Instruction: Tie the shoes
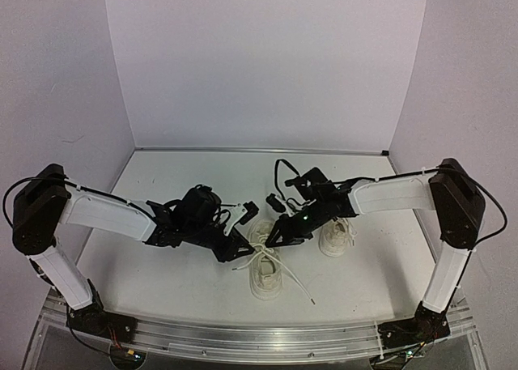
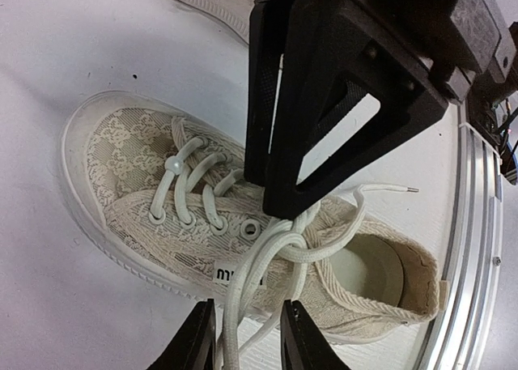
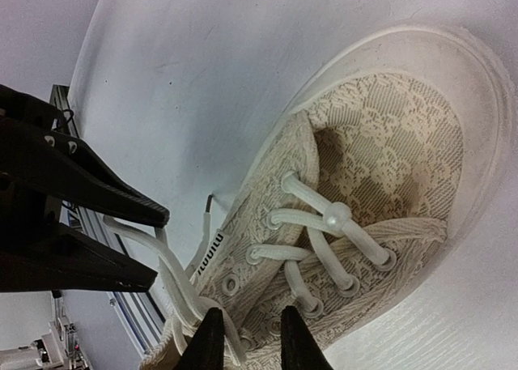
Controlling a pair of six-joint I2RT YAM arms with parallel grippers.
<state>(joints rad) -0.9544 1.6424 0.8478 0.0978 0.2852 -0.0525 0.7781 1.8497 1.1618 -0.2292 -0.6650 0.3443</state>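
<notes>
Over the middle of the counter [image 1: 162, 285], left gripper [image 2: 247, 313] and right gripper [image 3: 247, 317] stand slightly spread: the laces [image 2: 283, 244] should be clamped squarely before any pull.

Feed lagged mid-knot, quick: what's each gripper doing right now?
Left gripper: narrowly open, lace passing through the gap, not clamped.
Right gripper: narrowly open, lace in its gap too, not clamped.

The shoe [image 2: 129, 155] is lacy cloth with a smooth rubbery rim, the table [image 2: 73, 38] matt white, the rail [image 2: 473, 224] brushed metal.
</notes>
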